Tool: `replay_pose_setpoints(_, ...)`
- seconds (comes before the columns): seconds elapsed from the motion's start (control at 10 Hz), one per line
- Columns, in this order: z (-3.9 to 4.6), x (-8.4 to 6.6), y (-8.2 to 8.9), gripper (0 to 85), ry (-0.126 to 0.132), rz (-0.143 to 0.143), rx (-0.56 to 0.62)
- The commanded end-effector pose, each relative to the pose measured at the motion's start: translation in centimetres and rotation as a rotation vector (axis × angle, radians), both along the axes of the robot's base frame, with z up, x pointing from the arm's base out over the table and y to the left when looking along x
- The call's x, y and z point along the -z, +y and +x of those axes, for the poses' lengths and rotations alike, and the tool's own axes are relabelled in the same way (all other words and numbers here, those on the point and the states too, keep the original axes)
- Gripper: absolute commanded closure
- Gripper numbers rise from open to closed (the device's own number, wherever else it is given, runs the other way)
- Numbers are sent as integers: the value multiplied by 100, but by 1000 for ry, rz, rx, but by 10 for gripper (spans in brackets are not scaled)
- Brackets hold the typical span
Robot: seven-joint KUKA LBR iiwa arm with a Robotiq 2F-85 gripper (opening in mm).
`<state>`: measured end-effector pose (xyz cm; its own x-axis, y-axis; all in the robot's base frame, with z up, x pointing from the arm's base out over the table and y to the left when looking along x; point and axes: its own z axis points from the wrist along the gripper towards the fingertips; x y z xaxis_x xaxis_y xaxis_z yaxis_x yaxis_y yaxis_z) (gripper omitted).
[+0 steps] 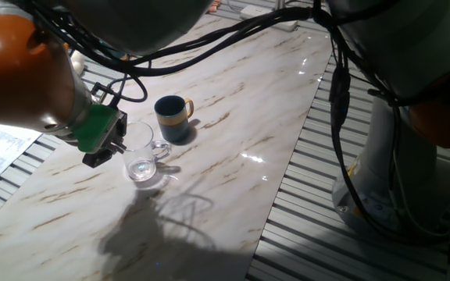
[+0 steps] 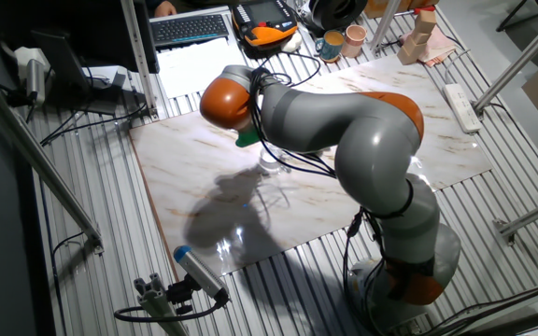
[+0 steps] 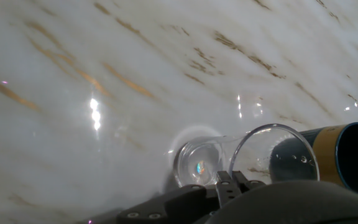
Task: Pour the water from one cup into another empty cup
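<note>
The gripper (image 1: 109,148) sits just beside the upright glass mug (image 1: 141,156) on the marble table (image 1: 233,133), opposite its loop handle, the navy mug with the tan handle (image 1: 173,117) standing just beyond; the jaws are shut

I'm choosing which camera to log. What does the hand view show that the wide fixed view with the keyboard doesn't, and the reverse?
Of these two, only the hand view shows the dark navy-blue mug with a tan band and the open rim and base of the clear glass mug. Only the wide fixed view shows the whole grey-and-orange arm, the keyboard and two small cups at the far table edge. Both show the white marble-patterned tabletop.
</note>
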<state>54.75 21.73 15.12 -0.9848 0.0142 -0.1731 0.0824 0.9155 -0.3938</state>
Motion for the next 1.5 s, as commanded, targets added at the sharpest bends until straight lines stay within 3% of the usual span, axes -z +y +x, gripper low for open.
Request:
replay_pose_setpoints(0.0,1,2,-1,850,0,0,0)
replay_pose_setpoints(0.4,-3,36,2,850,2,-4,3)
replay_pose_setpoints(1.3,0,41,13,850,38,8,-7)
replay_pose_setpoints(1.4,0,40,14,680,32,1,-1)
